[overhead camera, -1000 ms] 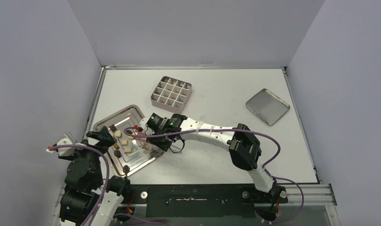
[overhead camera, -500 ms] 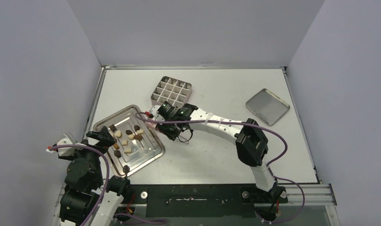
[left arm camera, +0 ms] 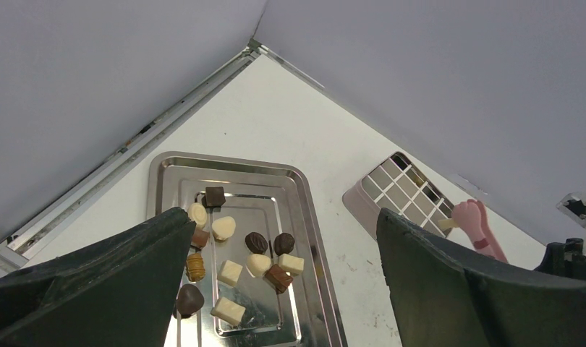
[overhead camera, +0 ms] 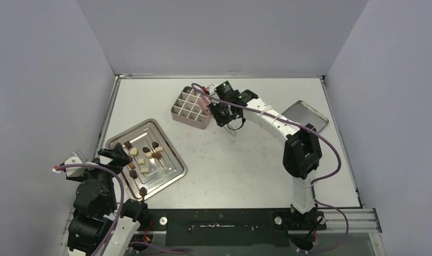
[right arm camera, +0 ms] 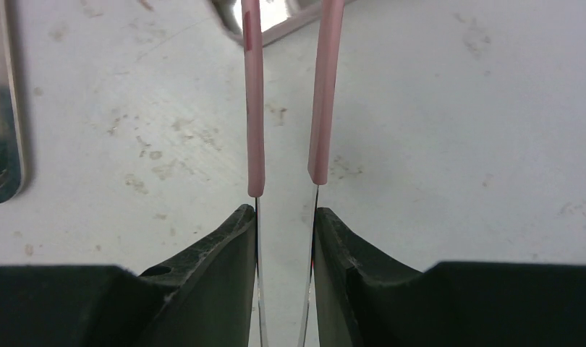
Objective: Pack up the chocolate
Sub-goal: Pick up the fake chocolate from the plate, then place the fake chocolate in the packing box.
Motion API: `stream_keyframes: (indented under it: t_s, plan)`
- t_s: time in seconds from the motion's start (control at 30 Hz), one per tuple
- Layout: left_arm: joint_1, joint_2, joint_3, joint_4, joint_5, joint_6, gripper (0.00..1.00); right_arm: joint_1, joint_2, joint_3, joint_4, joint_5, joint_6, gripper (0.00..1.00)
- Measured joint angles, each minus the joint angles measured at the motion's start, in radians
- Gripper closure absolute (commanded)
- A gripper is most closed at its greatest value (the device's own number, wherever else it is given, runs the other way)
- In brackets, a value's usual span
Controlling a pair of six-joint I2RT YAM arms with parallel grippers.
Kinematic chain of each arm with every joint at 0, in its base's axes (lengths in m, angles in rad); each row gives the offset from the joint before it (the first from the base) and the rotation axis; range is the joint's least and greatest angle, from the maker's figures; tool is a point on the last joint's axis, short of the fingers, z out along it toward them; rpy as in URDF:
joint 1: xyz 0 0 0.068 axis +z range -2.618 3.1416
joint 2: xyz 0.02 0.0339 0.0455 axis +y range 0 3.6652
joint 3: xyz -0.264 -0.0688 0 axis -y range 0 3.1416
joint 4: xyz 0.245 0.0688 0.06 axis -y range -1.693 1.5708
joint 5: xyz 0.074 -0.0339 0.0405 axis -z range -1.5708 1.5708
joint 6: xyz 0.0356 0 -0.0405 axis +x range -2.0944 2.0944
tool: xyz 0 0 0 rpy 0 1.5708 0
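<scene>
R claw (right arm camera: pixel 284 217) clamps pink tweezers (right arm camera: pixel 255 108), tips w/ cream chocolate (left arm camera: pixel 446 225) at tin's (overhead camera: pixel 190 113) far-right corner; cells lie near-left. L claw (left arm camera: pixel 283 213) gapes wide.

The right gripper (overhead camera: pixel 215 102), with its pink-tipped tongs (overhead camera: pixel 202 92), has swung away from the silver tray (overhead camera: pixel 160 181) and across the worktop to the gridded tin's (overhead camera: pixel 190 118) far right corner. The chocolate (overhead camera: pixel 141 161) it covered on the tray now lies in open view.

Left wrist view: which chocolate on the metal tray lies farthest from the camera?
The dark brown square piece, alone at the tray's far end; all others sit nearer.
</scene>
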Motion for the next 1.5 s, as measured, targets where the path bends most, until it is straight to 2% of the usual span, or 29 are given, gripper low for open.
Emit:
stream_keyframes:
  t_s: [0.17, 0.3, 0.5, 1.0, 1.13, 1.3, 1.5]
  plan:
    - [0.000, 0.000, 0.000, 0.000, 0.000, 0.000, 0.03, -0.114, 0.000, 0.019, 0.008, 0.000, 0.011, 0.79]
    - [0.000, 0.000, 0.000, 0.000, 0.000, 0.000, 0.03, -0.151, 0.011, 0.062, 0.018, -0.002, 0.028, 0.78]
    - [0.000, 0.000, 0.000, 0.000, 0.001, 0.000, 0.03, -0.152, 0.055, 0.124, 0.034, -0.009, 0.036, 0.77]
    - [0.000, 0.000, 0.000, 0.001, 0.004, 0.001, 0.03, -0.160, 0.167, 0.137, 0.034, 0.004, 0.045, 0.76]
    - [0.000, 0.000, 0.000, 0.001, 0.005, 0.001, 0.03, -0.166, 0.187, 0.153, 0.032, 0.011, 0.045, 0.73]
    - [0.000, 0.000, 0.000, 0.002, 0.005, 0.002, 0.03, -0.169, 0.193, 0.167, 0.033, 0.018, 0.045, 0.64]
    - [0.000, 0.000, 0.000, 0.002, 0.005, 0.002, 0.03, -0.172, 0.193, 0.173, 0.032, 0.021, 0.042, 0.62]
